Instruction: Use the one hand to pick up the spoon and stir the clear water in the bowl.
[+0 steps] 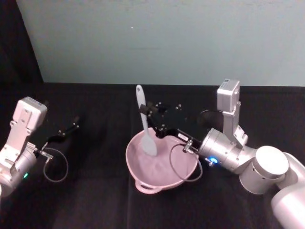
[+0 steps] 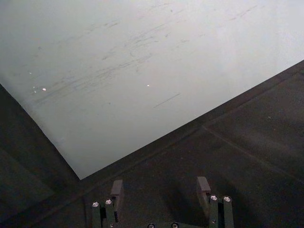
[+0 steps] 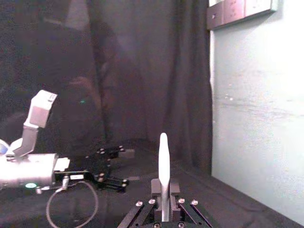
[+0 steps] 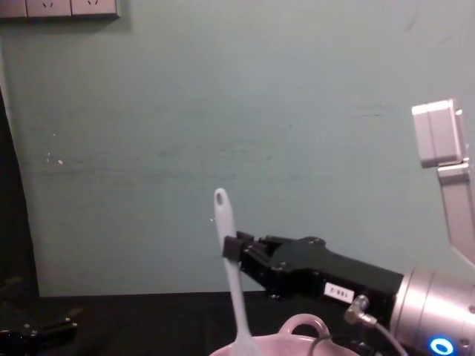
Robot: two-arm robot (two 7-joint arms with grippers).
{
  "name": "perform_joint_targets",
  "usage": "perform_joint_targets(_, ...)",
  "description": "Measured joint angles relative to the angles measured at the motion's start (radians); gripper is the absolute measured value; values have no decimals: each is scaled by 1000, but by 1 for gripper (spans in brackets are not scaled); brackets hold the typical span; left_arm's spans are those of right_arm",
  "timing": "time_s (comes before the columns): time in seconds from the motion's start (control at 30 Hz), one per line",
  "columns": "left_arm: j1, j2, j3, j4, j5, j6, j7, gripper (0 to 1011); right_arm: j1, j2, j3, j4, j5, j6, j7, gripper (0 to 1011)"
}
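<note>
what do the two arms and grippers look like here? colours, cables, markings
Matching pair. The left gripper and right gripper are black and blocky, on silver cylindrical wrists. Each wrist carries a pale grey box on a bracket and a looping black cable. The right gripper has a small white label; its wrist shows a blue light, the left a green one.

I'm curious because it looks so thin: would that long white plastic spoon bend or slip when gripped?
Probably stiff: the long slim white plastic spoon stands straight though the right tool pinches only its handle. Likely light, being so thin. It might pivot in that grip while stirring the pale pink glossy bowl.
</note>
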Motion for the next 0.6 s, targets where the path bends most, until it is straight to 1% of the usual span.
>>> perform_joint_targets(0.13, 0, 0, 0, 0, 0, 0, 0, 1005, -8, 11, 14, -12, -2, -2, -14, 108)
perform_joint_targets(0.3, 0, 0, 0, 0, 0, 0, 0, 1005, -34, 34, 39, -49, 2, -1, -29, 108)
perform_joint_targets(0.43, 0, 0, 0, 0, 0, 0, 0, 1005, -56, 51, 57, -89, 14, 0, -34, 108)
perform_joint_targets(0.57, 0, 0, 0, 0, 0, 0, 0, 1005, -82, 69, 82, -149, 33, 6, -46, 108)
perform_joint_targets(0.6, 0, 0, 0, 0, 0, 0, 0, 1005, -82, 69, 82, -149, 33, 6, -46, 108)
